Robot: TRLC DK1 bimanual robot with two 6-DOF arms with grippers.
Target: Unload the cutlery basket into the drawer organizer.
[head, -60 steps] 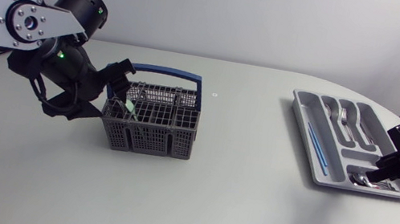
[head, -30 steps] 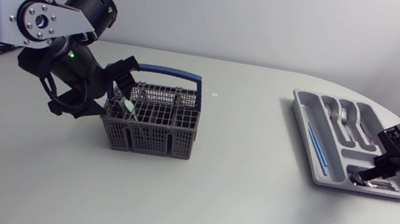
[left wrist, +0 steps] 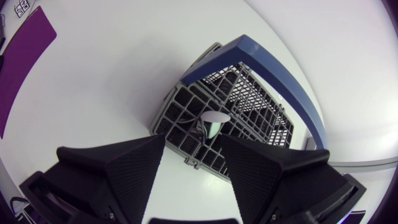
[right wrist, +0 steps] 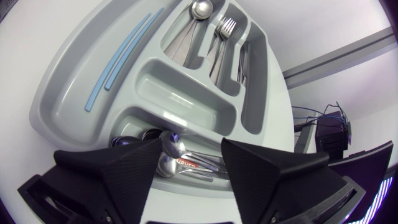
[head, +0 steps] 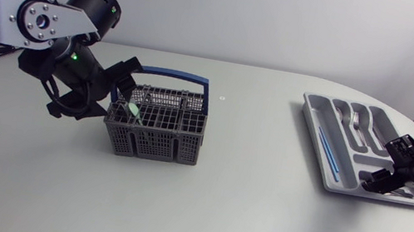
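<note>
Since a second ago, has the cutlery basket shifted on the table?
No. The cutlery basket sits just as close to the small mark on the table as before, and is turned the same way.

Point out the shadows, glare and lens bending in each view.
Head view: soft, even light; the cutlery basket casts only a faint shadow on the table. Left wrist view: the fisheye bows the basket's blue handle. Right wrist view: the drawer organizer curves likewise, and the spoons in its nearest compartment catch bright glints.
</note>
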